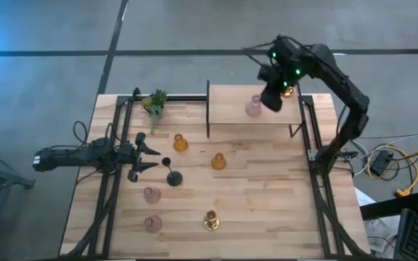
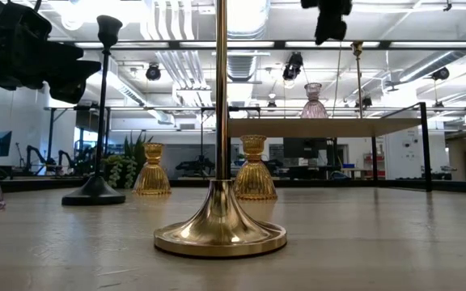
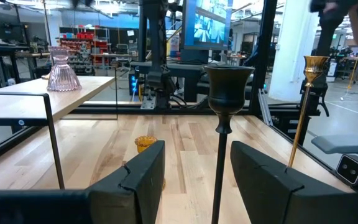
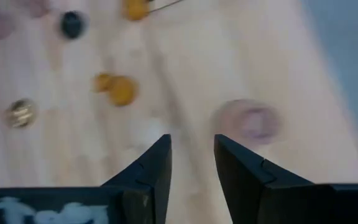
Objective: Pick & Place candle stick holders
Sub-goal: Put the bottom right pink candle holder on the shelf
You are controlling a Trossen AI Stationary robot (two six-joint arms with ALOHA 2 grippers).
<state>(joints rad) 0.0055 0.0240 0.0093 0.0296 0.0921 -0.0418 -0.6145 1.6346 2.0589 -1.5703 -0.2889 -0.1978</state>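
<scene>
A raised wooden shelf (image 1: 231, 116) stands at the table's far right. On it stands a pink glass candle stick holder (image 1: 255, 107), with a thin gold one (image 1: 288, 90) behind it. My right gripper (image 1: 271, 98) hovers open above the shelf, and the pink holder (image 4: 253, 119) stands below and beside its fingers. On the table stand two amber holders (image 1: 180, 143) (image 1: 218, 161), a black stemmed one (image 1: 173, 176), two pink ones (image 1: 152, 194) (image 1: 153, 223) and a gold one (image 1: 210, 220). My left gripper (image 1: 151, 158) waits open at the left, level, just short of the black stem (image 3: 219, 162).
A small green plant (image 1: 154, 101) stands at the far left corner. Black frame rails (image 1: 115, 181) run along both side edges. The shelf's thin legs (image 1: 208, 109) stand on the table. There is bare wood on the table's near right side (image 1: 274, 203).
</scene>
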